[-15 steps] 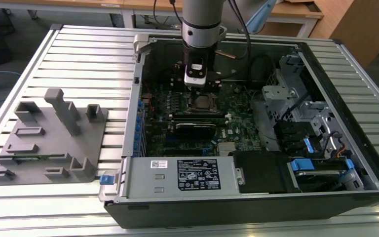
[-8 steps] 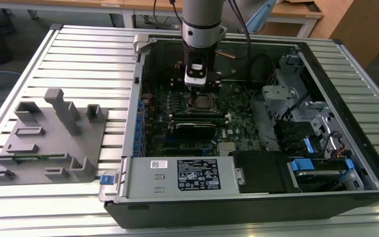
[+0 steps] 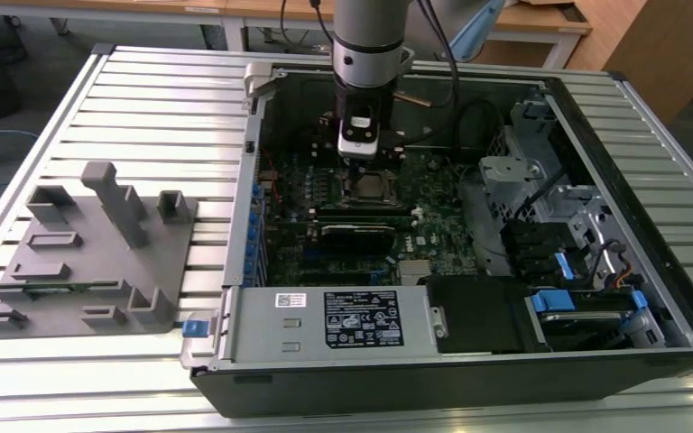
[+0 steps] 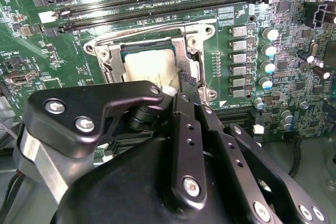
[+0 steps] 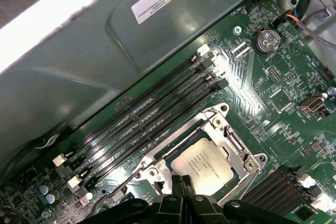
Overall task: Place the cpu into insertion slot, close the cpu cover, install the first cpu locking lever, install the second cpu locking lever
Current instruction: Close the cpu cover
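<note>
The cpu (image 5: 202, 163) lies flat in the insertion slot (image 5: 247, 165), its silver-grey top showing in both wrist views (image 4: 148, 65). The cpu cover (image 5: 220, 124), a thin metal frame, lies down around it (image 4: 184, 43). My gripper (image 5: 181, 183) is shut, its black fingertips pressed together at the near edge of the cpu and cover (image 4: 187, 81); nothing shows between them. In the exterior view the gripper (image 3: 363, 164) hangs straight down over the socket (image 3: 366, 186) inside the open computer case. A wire lever (image 4: 157, 24) runs along one side of the socket; I cannot tell whether it is latched.
Long black memory slots (image 5: 152, 114) run beside the socket, next to the case wall (image 5: 105, 51). A black card (image 3: 359, 236), cables and drive bays (image 3: 551, 244) fill the case. A grey fixture block (image 3: 87, 253) stands on the slatted table at the exterior view's left.
</note>
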Controlling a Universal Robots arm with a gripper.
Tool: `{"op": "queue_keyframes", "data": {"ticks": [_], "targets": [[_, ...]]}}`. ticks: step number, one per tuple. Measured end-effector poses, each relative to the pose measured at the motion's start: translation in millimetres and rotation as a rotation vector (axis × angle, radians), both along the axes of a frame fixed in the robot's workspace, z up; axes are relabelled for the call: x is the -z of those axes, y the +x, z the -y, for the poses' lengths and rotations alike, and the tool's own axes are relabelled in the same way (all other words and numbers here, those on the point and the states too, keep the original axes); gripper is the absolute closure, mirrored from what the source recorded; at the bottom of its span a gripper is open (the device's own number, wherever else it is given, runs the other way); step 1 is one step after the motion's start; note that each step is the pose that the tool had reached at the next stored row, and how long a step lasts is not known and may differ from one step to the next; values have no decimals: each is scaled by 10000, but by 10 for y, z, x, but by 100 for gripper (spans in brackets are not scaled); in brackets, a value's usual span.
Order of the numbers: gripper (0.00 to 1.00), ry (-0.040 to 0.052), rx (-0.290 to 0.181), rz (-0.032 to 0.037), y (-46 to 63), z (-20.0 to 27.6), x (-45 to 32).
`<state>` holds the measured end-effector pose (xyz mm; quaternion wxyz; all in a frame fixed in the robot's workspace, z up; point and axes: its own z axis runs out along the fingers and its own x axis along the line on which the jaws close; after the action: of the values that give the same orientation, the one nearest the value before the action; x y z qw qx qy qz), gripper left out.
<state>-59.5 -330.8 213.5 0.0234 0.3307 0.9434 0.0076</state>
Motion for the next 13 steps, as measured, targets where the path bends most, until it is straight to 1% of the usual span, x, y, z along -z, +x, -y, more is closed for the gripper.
{"op": "queue_keyframes", "data": {"ticks": [2, 5, 9, 13], "targets": [[90, 0, -30, 0, 0, 0, 0], [90, 0, -264, 0, 0, 0, 0], [90, 0, -833, 3, 0, 0, 1], [90, 0, -1527, 8, 0, 0, 2]]}}
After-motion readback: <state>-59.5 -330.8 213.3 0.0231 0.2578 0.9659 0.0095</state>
